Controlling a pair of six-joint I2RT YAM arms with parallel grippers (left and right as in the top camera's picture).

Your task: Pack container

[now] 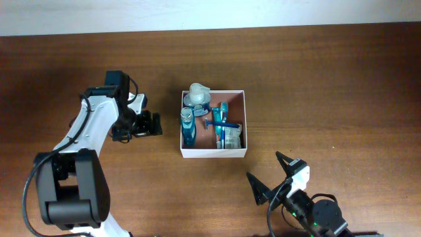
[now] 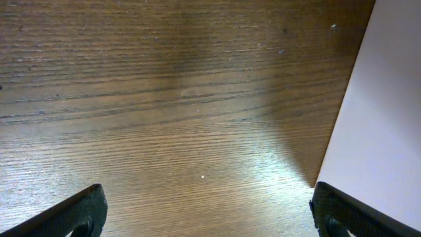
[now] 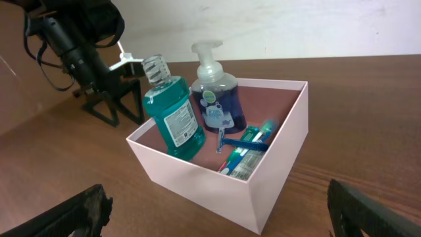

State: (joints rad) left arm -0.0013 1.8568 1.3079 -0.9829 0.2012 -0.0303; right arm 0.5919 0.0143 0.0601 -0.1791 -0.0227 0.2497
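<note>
Squarish thin white-walled container [image 1: 214, 153], open top up, sides parallel to woodgrain bench [image 1: 329, 79] edge; left claw [image 1: 158, 124], right claw [image 1: 263, 164] gaping, empty.

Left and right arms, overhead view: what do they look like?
The left arm has white links, black joints and a black cable looped at its base. The right arm is black with a white wrist block and green lights.

Below me I see a brown wooden table [image 1: 329, 79], its dark grain running side to side, shining pale where light falls. Beyond its far edge runs a whitish wall [image 1: 197, 13].
</note>
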